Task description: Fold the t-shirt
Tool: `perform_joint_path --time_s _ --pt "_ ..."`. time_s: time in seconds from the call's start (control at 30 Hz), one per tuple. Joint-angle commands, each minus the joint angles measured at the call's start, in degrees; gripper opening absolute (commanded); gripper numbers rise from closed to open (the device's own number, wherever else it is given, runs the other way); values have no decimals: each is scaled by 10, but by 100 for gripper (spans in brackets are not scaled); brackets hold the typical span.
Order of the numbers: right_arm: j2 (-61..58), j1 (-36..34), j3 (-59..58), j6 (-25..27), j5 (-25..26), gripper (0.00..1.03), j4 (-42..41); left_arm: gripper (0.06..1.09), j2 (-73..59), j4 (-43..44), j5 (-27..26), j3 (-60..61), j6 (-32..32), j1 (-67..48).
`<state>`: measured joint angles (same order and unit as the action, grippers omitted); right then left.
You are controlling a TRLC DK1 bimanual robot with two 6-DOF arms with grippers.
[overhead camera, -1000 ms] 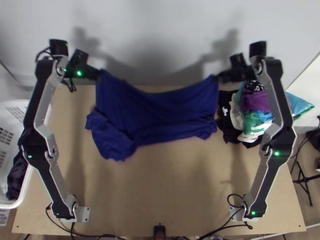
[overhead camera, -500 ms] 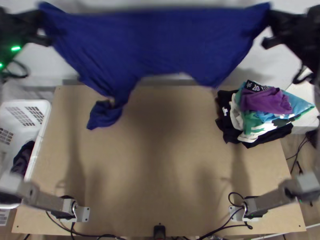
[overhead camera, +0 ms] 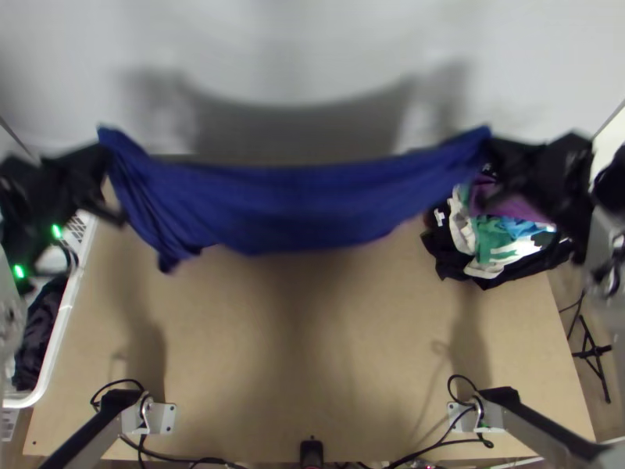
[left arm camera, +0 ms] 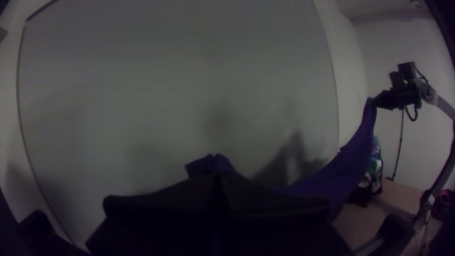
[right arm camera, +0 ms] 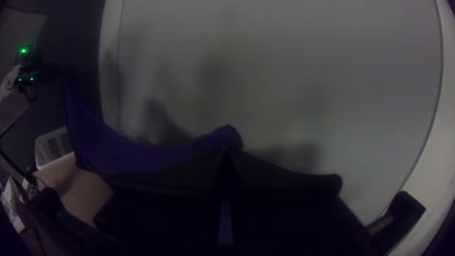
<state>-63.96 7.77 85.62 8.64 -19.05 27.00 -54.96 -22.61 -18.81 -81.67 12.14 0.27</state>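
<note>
No text, label, brand, number or sign could be read. A small white mark (overhead camera: 440,218) stood on the black cloth (overhead camera: 447,264), too small to make out.

Dark blue t-shirt (overhead camera: 297,207) is hanging in midair by two corners, stretching sideways, middle sagging, left end drooping.
</note>
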Motion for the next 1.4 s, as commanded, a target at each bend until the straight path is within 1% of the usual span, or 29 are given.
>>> perform_joint_path --time_s 0.0,0.07,0.2,0.3,0.43,0.53,0.57,0.63,0.73,0.8,0.83,0.9,0.97,1.07,1.13,1.2,1.27,1.37 --pt "112 22 -192 23 -4 3 21 10 147 -29 -1 178 27 -18" --pt "147 24 -228 35 -11 3 46 10 191 -51 -1 210 33 -19" --pt "241 24 -335 73 -22 3 96 10 293 -99 -2 274 33 -19" --pt "322 33 -394 75 -27 3 139 10 373 -159 -2 301 33 -7" --pt "411 45 -435 71 -26 3 212 10 463 -263 -2 320 33 1" --pt "459 47 -466 84 -26 3 271 10 523 -349 -15 344 33 7" --pt "481 46 -480 104 -25 3 278 10 543 -378 -20 355 35 9" --pt "498 42 -480 105 -26 3 278 10 550 -401 -25 354 39 13" --pt "434 60 -483 113 -26 3 268 10 529 -398 -27 347 71 14" --pt "373 66 -477 116 -26 3 241 10 501 -400 -40 341 86 11" --pt "344 73 -464 118 -27 3 241 10 488 -401 -47 335 87 11" --pt "303 96 -442 110 -27 3 241 10 461 -423 -60 328 102 4" --pt "273 105 -427 96 -27 3 243 10 429 -445 -76 317 115 -8" --pt "242 109 -415 87 -27 3 256 10 372 -469 -76 287 115 -49" --pt "210 109 -407 74 -27 3 259 10 322 -499 -76 282 121 -98" --pt "184 108 -396 72 -27 3 259 10 288 -506 -71 274 134 -116" --pt "160 105 -380 72 -27 3 253 10 251 -511 -62 262 168 -115" --pt "118 95 -356 84 -23 3 253 10 216 -506 -13 262 234 -102"
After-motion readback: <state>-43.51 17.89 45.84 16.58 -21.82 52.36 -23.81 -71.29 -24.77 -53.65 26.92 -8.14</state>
